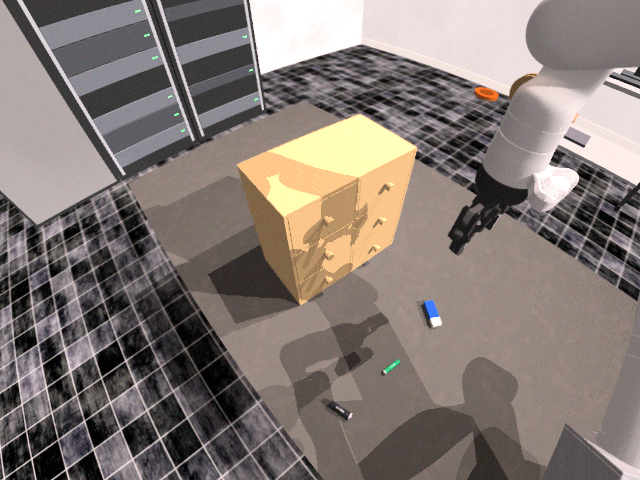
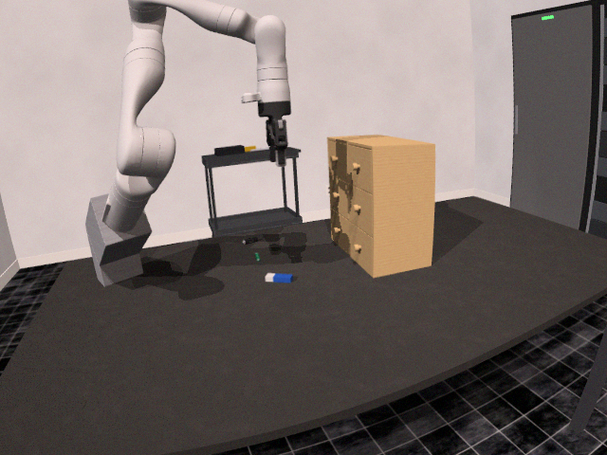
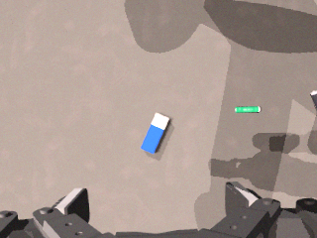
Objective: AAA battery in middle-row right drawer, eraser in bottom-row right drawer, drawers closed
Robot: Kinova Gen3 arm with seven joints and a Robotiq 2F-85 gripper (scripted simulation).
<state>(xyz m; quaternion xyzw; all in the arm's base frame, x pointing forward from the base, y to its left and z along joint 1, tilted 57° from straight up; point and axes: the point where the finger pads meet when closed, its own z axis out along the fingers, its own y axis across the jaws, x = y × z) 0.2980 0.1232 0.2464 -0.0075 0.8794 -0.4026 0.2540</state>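
The wooden chest (image 1: 268, 227) (image 2: 404, 210) stands upright, all drawers looking pushed in. The right middle drawer (image 1: 391, 215) (image 2: 365, 215) and right bottom drawer (image 1: 385, 243) (image 2: 365, 252) show round knobs. The blue and white eraser (image 1: 432, 313) (image 2: 281, 278) (image 3: 155, 134) lies flat in front of the chest. A thin green battery (image 1: 391, 367) (image 2: 257, 256) (image 3: 247, 109), which looks like the AAA one, lies beyond it in the exterior view. My gripper (image 1: 475, 236) (image 2: 277, 162) (image 3: 157, 201) is open and empty, high above the table, in front of the chest.
A thicker black cylinder (image 1: 340, 409) (image 2: 250, 241) (image 3: 315, 99) lies past the green battery, cut off in the wrist view. The robot's grey base block (image 2: 118, 257) stands on the table. A dark cart (image 2: 254, 223) stands behind the table.
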